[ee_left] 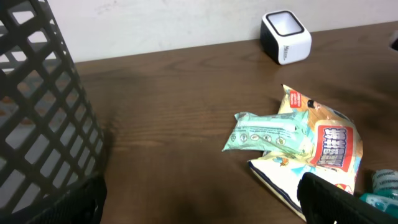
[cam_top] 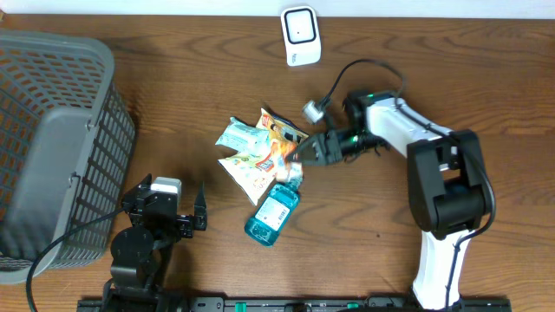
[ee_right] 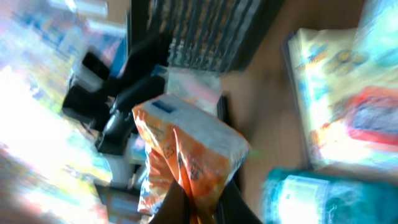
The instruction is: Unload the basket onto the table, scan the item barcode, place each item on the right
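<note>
My right gripper is shut on an orange and white snack packet, which fills the middle of the blurred right wrist view and stands up from between the fingers. From overhead the packet is at the right edge of a small pile of items. The white barcode scanner stands at the table's far edge, apart from the packet, and the left wrist view shows the scanner too. My left gripper rests near the front edge, open with nothing between its fingers.
The pile also holds a mint green packet, a yellow and white snack bag and a teal bottle lying on its side. A grey mesh basket stands at the left. A cable loops behind the right arm.
</note>
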Available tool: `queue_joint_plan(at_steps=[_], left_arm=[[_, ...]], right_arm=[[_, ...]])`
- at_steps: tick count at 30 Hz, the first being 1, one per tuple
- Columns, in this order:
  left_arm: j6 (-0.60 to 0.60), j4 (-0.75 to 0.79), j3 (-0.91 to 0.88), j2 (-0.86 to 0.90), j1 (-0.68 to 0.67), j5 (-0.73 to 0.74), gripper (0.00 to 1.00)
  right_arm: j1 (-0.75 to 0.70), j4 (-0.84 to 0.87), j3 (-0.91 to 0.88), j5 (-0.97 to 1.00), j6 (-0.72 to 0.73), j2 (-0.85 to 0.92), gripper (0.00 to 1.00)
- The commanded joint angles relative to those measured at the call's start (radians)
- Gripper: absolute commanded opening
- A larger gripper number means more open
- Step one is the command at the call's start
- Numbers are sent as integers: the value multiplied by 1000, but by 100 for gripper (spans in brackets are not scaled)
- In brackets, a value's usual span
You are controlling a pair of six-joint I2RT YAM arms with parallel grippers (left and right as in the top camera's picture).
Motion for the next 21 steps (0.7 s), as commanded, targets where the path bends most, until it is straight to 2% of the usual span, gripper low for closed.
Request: queue_joint_plan(at_steps=[1,2,3,17,21], left_arm=[[-1,1,-1,-2,0,13,98],[-1,1,-1,-2,0,13,98],[-1,0,-1,-2,0,13,98],[-2,1,-1,-2,0,13,98],[-2,1,-1,-2,0,13,98]], right_arm=[[28,-261,-1,-41,-600,-4,1],[35,-393,-1,-41,-748,-4,1],[41,-450,-9,-41,-832,-5,1],[105,-450,-244,-41,-825,-138,1],[127,-450,-320,-41,-767,-219,1]])
